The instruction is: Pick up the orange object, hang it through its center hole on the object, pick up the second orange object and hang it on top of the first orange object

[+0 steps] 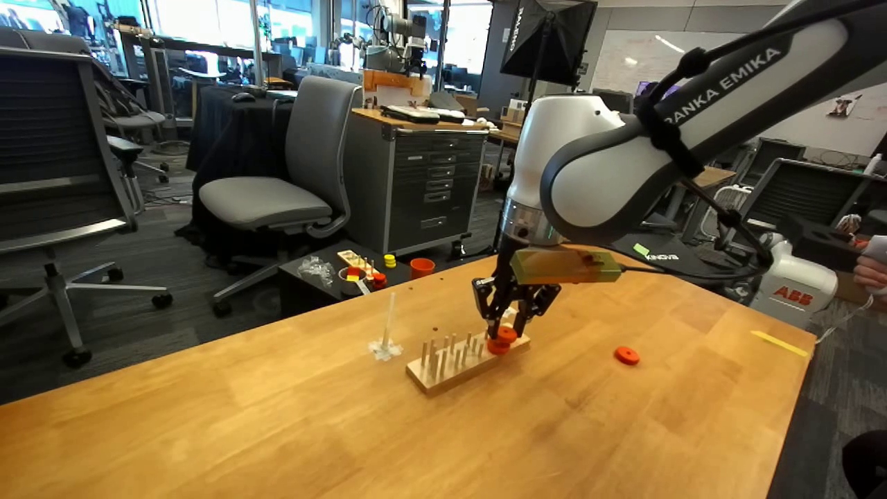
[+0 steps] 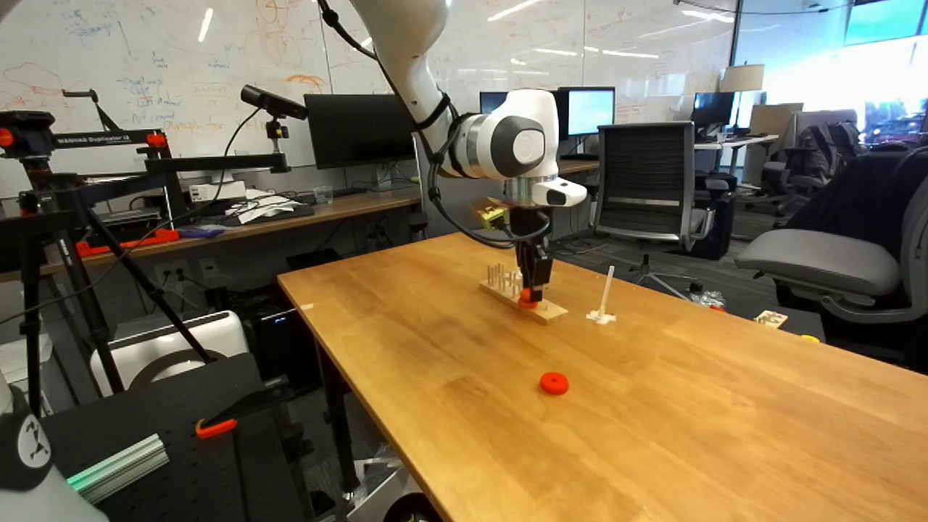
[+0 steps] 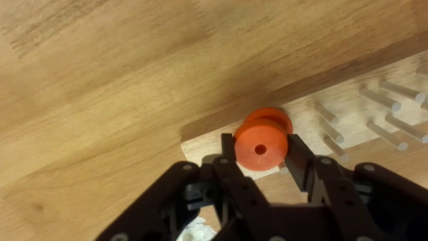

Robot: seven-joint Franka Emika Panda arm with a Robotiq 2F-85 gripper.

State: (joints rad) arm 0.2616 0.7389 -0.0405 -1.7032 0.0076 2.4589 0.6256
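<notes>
Plainly, the fingers [image 3: 298, 157] are drawn in narrow and clasp the upper orange disc [image 3: 261, 135]: in the wrist view, one finger sits against its nine o'clock side and its mate against the three o'clock side. The disc's centre hole looks dark there, and I cannot tell whether a peg stands in it. Beneath, the lower orange disc [image 3: 271, 113] shows only as a crescent between twelve and one o'clock; whether the two discs touch, I cannot tell either. Both are over one end of the pale wooden rack [image 1: 454, 376], whose thin upright pegs [image 3: 380, 98] spread out toward two and three o'clock from the held disc in the wrist view.

In an exterior view, a loose orange disc [image 1: 626, 355] lies flat on the desk [image 1: 277, 416], well apart from the rack at its three o'clock. At the rack's ten o'clock stands a thin pale stick [image 1: 389, 319] with a white patch [image 1: 387, 351] round its foot. The arm [image 1: 596, 180] reaches down from two o'clock. Beyond the desk's far edge, an orange cup [image 1: 422, 268] shows at ten o'clock from the fingers.
</notes>
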